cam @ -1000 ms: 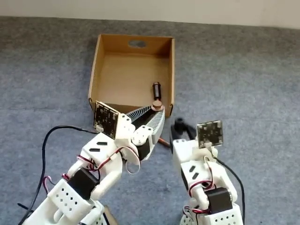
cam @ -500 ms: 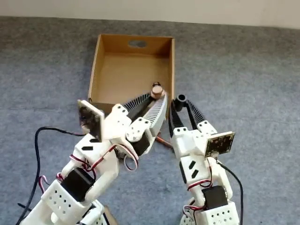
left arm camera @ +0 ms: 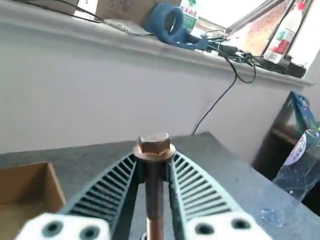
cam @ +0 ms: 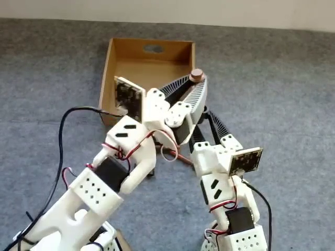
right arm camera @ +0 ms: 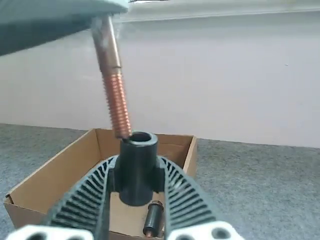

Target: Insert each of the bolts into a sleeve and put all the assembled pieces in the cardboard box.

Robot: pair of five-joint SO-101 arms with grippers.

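My left pincer (left arm camera: 155, 167) clamps the bolt (right arm camera: 116, 97), its tip at the rim of the sleeve (right arm camera: 137, 147) my right pincer (right arm camera: 138, 175) grips beside the cardboard box (cam: 107, 78), so I should straighten it before pushing.

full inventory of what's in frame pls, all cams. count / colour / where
cardboard box: 1, brown, on the carpet ahead of both arms
bolts: 2, copper, one in the left gripper, threaded tip at the sleeve's mouth, another on the carpet between the arms
sleeve: 1, black, upright in the right gripper
assembled piece: 1, dark with a copper end, lying on the box floor
carpet: 1, grey, under everything
wall: 1, white, behind the box
blue roll: 1, blue, on the ledge above the wall
left gripper: 1, dark fingers, shut on the bolt
right gripper: 1, dark fingers, shut on the sleeve
left arm, right arm: 2, white, near edge of the carpet
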